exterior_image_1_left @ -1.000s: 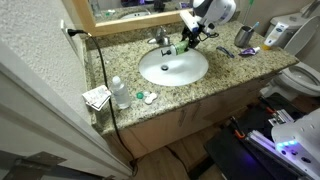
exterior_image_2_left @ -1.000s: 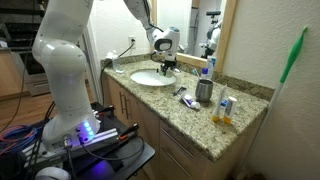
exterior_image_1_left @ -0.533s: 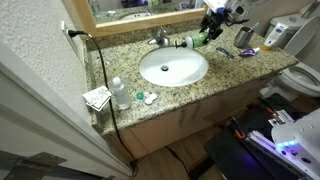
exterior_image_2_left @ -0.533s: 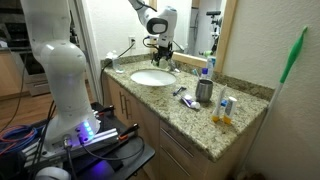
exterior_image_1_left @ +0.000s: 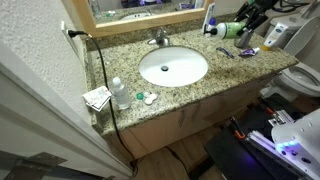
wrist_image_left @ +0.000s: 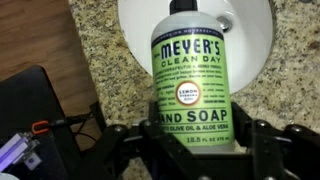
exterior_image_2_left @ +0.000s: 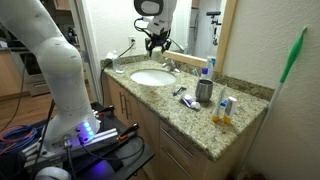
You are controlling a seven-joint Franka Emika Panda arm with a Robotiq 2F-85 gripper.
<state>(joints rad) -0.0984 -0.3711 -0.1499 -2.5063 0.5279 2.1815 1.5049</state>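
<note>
The tool point(wrist_image_left: 190, 148) squeezes the green soap bottle point(wrist_image_left: 188, 70) tight near its bottom. In an exterior view the bottle point(exterior_image_1_left: 226, 30) hangs sideways at the upper right, up off the counter point(exterior_image_1_left: 225, 72). It is not set down yet.

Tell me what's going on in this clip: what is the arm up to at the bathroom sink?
The robot arm's gripper is closed around the lower part of a green Mrs. Meyer's hand soap bottle and holds it in the air, clear of the granite counter. In the wrist view the white sink lies behind the bottle's top. In an exterior view the bottle hangs on its side up near the mirror. A metal cup stands on the counter, untouched.
</note>
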